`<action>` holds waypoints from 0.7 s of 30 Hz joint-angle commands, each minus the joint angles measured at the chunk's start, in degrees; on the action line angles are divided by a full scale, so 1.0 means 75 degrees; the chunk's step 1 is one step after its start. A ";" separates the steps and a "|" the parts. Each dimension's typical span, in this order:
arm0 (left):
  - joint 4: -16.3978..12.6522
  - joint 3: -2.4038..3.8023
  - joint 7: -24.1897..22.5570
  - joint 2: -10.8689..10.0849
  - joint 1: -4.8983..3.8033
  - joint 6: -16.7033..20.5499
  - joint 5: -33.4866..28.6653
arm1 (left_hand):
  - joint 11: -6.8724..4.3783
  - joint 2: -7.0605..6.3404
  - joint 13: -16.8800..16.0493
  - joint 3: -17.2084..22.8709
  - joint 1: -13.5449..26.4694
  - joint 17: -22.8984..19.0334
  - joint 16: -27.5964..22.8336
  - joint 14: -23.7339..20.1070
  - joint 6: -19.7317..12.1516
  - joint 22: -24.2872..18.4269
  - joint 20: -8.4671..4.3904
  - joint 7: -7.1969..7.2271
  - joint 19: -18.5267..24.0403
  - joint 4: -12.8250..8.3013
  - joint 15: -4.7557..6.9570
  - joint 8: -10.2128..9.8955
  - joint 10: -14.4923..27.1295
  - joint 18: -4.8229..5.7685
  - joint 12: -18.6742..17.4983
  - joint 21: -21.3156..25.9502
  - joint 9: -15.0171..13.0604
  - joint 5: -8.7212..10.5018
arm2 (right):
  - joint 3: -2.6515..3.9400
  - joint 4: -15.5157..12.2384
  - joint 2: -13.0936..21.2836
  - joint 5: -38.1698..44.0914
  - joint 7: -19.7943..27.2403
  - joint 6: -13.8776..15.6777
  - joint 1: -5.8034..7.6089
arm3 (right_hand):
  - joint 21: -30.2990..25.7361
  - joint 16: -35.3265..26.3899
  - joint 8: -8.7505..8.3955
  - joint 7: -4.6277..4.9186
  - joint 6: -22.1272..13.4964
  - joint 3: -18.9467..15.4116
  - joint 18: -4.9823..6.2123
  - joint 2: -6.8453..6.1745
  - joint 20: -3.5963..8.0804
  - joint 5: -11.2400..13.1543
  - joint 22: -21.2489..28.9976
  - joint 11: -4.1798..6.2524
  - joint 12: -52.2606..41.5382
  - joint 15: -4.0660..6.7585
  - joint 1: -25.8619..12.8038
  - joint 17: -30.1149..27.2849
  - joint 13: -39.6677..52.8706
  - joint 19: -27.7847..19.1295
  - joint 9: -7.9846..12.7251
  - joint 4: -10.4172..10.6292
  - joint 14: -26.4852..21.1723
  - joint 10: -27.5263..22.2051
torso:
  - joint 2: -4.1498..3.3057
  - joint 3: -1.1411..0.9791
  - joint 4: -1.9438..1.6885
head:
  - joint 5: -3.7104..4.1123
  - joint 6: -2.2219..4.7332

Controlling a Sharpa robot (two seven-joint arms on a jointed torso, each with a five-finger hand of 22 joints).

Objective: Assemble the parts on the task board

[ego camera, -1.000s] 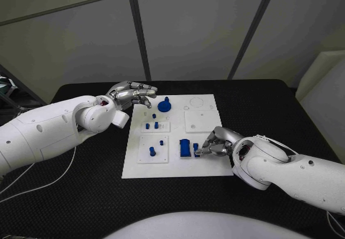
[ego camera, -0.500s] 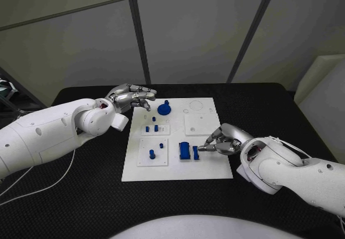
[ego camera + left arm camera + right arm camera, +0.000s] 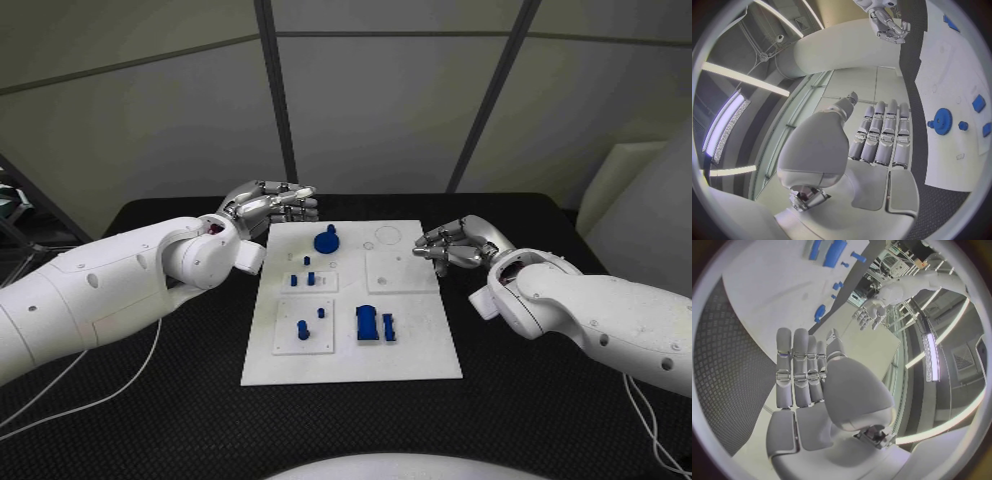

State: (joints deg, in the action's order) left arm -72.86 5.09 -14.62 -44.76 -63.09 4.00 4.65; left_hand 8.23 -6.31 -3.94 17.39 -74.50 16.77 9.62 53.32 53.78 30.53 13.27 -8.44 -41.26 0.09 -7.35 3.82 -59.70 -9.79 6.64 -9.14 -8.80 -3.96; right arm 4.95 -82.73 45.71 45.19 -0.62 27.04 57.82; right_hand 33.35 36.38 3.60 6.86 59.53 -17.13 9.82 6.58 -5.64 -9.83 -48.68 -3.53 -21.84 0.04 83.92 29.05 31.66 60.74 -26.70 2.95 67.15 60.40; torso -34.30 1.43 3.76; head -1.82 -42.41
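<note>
Our left hand [image 3: 271,205] and right hand [image 3: 453,245] hover at the far corners of the board [image 3: 356,360], fingers straight and together, holding nothing; the blue parts [image 3: 375,323] sit unobstructed on it.

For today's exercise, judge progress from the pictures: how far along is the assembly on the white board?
Done: several small blue parts, such as the blue round gear and the blue block, sit on the white task board.
In hand: nothing; the left hand and the right hand hold no part.
Left: I cannot tell which parts remain unseated.
</note>
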 commanded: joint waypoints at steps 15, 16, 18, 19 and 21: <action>0.1332 -0.0030 -0.1751 0.1213 0.0251 0.2315 -0.1486 | -0.0508 0.0518 0.0043 -0.1244 0.0552 -0.1838 -0.0908 -0.2506 -0.1020 -0.2156 0.0449 0.0297 0.2363 0.0948 -0.0065 -0.0041 0.1705 0.0183 -0.0070 0.0850 0.0700 0.0010 | 0.0025 0.3228 -0.1887 -0.4015 0.2920 -0.1745 0.0131 | -0.3981 -0.4376 0.0010 0.0309 -0.1039 -0.0584 -0.0126 0.0216 -0.1265 0.0475 0.3455 -0.0592 0.2441 -0.1050 -0.1338 -0.2929 -0.3334 -0.2797 0.2108 -0.0118 -0.2391 -0.1037 | 0.0383 0.0027 0.0165 | -0.0092 0.0593; 0.1370 -0.0029 -0.1776 0.1241 0.0269 0.2354 -0.1508 | -0.0528 0.0525 0.0044 -0.1293 0.0613 -0.1859 -0.0919 -0.2752 -0.1359 -0.2323 0.0452 0.0320 0.2632 0.1029 -0.0029 -0.0052 0.1848 0.0223 -0.0074 0.0873 0.0717 0.0003 | 0.0026 0.3299 -0.1944 -0.4053 0.2913 -0.1816 0.0132 | -0.3972 -0.4383 0.0009 0.0307 -0.1082 -0.0495 -0.0052 0.0223 -0.1350 0.0529 0.3656 -0.0568 0.2442 -0.1059 -0.1503 -0.3125 -0.3527 -0.2908 0.2308 -0.0173 -0.2498 -0.1105 | 0.0396 0.0019 0.0162 | -0.0087 0.0606; 0.1432 -0.0029 -0.1817 0.1288 0.0308 0.2423 -0.1539 | -0.0581 0.0513 0.0045 -0.1353 0.0688 -0.1881 -0.0938 -0.3143 -0.1778 -0.2531 0.0453 0.0358 0.2969 0.1163 0.0047 -0.0075 0.2086 0.0288 -0.0080 0.0897 0.0733 -0.0002 | 0.0026 0.3406 -0.2028 -0.4106 0.2900 -0.1929 0.0133 | -0.3970 -0.4409 0.0007 0.0269 -0.1140 -0.0402 0.0009 0.0220 -0.1421 0.0542 0.3869 -0.0563 0.2457 -0.1055 -0.1704 -0.3354 -0.3720 -0.3005 0.2536 -0.0220 -0.2863 -0.1253 | 0.0416 0.0008 0.0156 | -0.0081 0.0640; 0.1400 -0.0036 -0.1374 0.1259 0.0308 0.2008 -0.1252 | -0.1098 0.0842 0.0525 -0.1637 0.3427 -0.2236 -0.1282 -0.4272 -0.3332 -0.2959 -0.0212 0.0583 0.3675 0.0787 0.0317 -0.0510 0.3812 0.0561 -0.0321 0.1219 0.1173 0.0528 | 0.0020 0.3348 -0.2002 -0.3575 0.2562 -0.1361 0.0116 | -0.4446 -0.4851 -0.0480 -0.0090 -0.3158 0.0379 -0.0394 -0.0109 -0.0770 0.0755 0.4616 -0.0257 0.2913 -0.0740 -0.4508 -0.3874 -0.4221 -0.4491 0.2802 -0.0393 -0.4635 -0.3271 | 0.0367 0.0038 0.0135 | -0.0080 0.0606; 0.1383 -0.0039 -0.1377 0.1253 0.0308 0.2024 -0.1249 | -0.1098 0.0842 0.0525 -0.1648 0.3565 -0.2236 -0.1282 -0.4440 -0.3522 -0.3034 -0.0247 0.1125 0.3792 0.0823 0.0354 -0.0510 0.3965 0.0560 -0.0321 0.1219 0.1173 0.0528 | 0.0017 0.3330 -0.1994 -0.3585 0.2568 -0.1346 0.0117 | -0.4446 -0.4851 -0.0480 -0.0110 -0.3269 0.0447 -0.0394 -0.0115 -0.0750 0.0765 0.4711 -0.0236 0.2913 -0.0719 -0.4689 -0.3874 -0.4221 -0.4607 0.2880 -0.0393 -0.4830 -0.3409 | 0.0368 0.0035 0.0126 | -0.0075 0.0613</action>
State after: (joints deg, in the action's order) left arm -62.33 4.80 -25.04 -35.24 -60.65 19.36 -4.91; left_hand 2.94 -2.11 -2.86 6.81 -64.80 2.05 2.02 26.98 36.98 10.48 15.47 -4.89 -17.33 8.57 -6.34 2.62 -40.61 -7.99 5.85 -1.90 -2.57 -3.17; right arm 5.06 -57.53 30.61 18.02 18.67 16.51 58.64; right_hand 3.02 2.76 3.12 8.35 48.35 -19.02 9.82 7.89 -15.59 -5.60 -18.34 -7.33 -2.91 -7.40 67.25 3.02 3.06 36.10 -6.93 1.04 42.57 48.12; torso -31.46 1.65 4.80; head -2.42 -37.77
